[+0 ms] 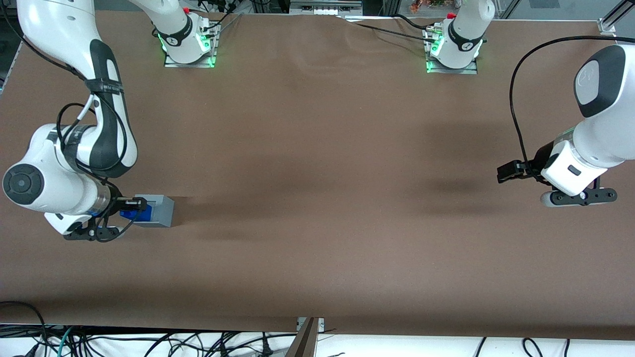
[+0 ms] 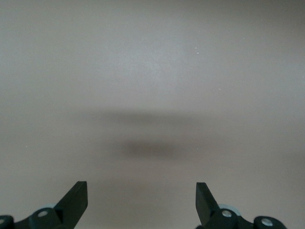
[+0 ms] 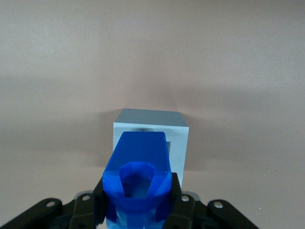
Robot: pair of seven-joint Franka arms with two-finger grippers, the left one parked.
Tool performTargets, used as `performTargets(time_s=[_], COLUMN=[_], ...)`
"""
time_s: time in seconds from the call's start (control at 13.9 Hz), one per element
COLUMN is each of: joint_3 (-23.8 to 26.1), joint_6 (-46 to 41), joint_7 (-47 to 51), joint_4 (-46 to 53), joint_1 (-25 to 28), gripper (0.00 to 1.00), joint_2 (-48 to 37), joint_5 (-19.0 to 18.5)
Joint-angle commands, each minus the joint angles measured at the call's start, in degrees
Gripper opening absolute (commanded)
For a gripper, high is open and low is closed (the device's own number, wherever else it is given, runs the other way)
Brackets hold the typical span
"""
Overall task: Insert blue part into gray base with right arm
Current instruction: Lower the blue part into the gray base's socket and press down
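In the front view, the right arm [image 1: 74, 163] bends down at the working arm's end of the brown table [image 1: 317, 198]. Its gripper [image 1: 133, 204] is held well above the table, and the fingers are clenched on the blue part [image 1: 135, 213]. The gray base [image 1: 159, 210] stands on the table beneath the blue part. The two things look to be touching or almost touching — the exact contact cannot be told from here.

In the right wrist view, the gripper [image 3: 138, 202] grasps the blue part [image 3: 138, 176] between its two black fingers [image 3: 175, 200], one pressing on each side of the part. The blue part is seen with its hollow end facing the camera, and it overlaps the gray base [image 3: 178, 143], which sits just past the part's tip. The top face of the gray base is partly hidden by the blue part — the recess shows only as a thin dark edge.

The left wrist view shows only the bare table [image 2: 152, 71], with a soft shadow on it.
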Motion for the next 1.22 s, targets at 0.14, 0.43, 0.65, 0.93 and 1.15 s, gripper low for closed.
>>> performTargets(time_s=[0.14,0.43,0.65,0.93,1.15], joint_3=[0.5,0.4,0.4,0.4,0.4], joint_6=[-3.0,-3.9,-3.2,-2.7,-2.7], joint_7=[-6.6,-6.6,-5.7,-5.5,-5.4], joint_4=[-0.2,-1.1,-0.7,-0.5,-0.5], joint_1=[-0.9,-1.0,-1.6,-1.7,-1.7], gripper=[0.05,0.05,0.05,0.05,0.05], joint_2=[0.2,0.1,0.2,0.4,0.4], joint_5=[1.0,1.1,1.1,1.2,1.2])
